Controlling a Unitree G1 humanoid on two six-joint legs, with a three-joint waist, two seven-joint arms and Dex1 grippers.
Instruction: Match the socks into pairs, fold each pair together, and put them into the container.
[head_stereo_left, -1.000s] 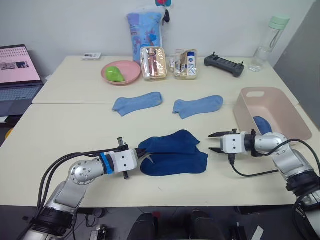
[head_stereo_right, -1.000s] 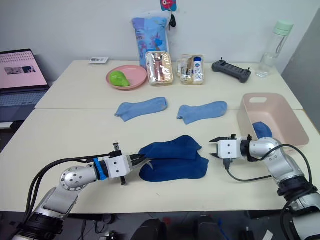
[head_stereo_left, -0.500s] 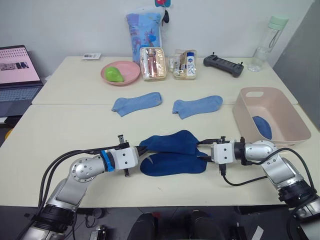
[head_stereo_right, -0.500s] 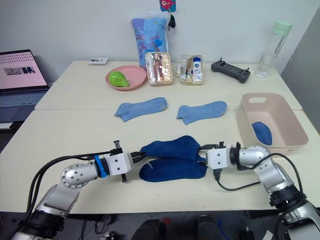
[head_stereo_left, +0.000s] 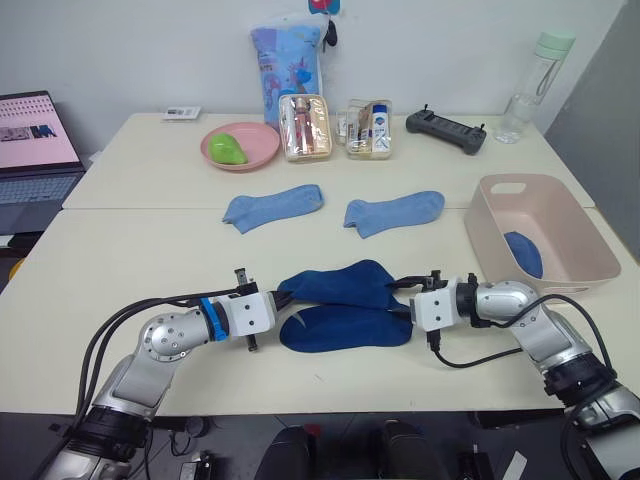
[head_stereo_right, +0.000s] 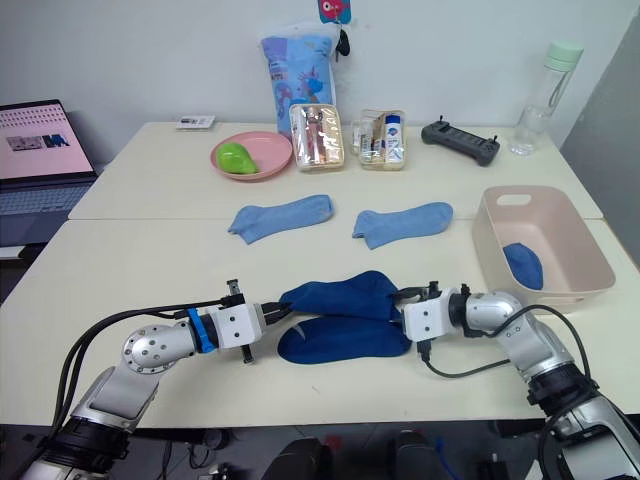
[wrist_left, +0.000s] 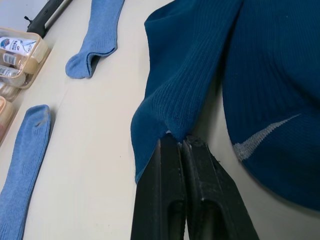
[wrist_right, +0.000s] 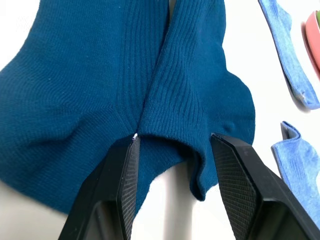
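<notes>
A: Risk sat mostly with the right gripper (wrist_right: 172, 145). Its fingers stood spread around the cuff fold of the upper dark blue sock (head_stereo_left: 340, 283); had they shut off-centre, they might have caught one layer only, or dragged the lower dark blue sock (head_stereo_left: 350, 328) along.

B: And the left gripper (wrist_left: 181, 145)?

A: Pressed together on the opposite end of that same upper sock, pinching its edge. A thin pinch like that could have slipped once the fold was pulled across.

B: What was the count?

A: Two dark blue socks overlapping at the near middle of the table (head_stereo_left: 120, 260), two sky-blue ones further back: the left light sock (head_stereo_left: 272, 207) and the right light sock (head_stereo_left: 394, 212), lying apart. One pink bin (head_stereo_left: 575, 275) stood at the right edge, with something blue already inside; whether it was a sock could not be told. Two clear pouches (head_stereo_left: 307, 127) stood behind, beside one pink plate (head_stereo_left: 262, 146).
</notes>
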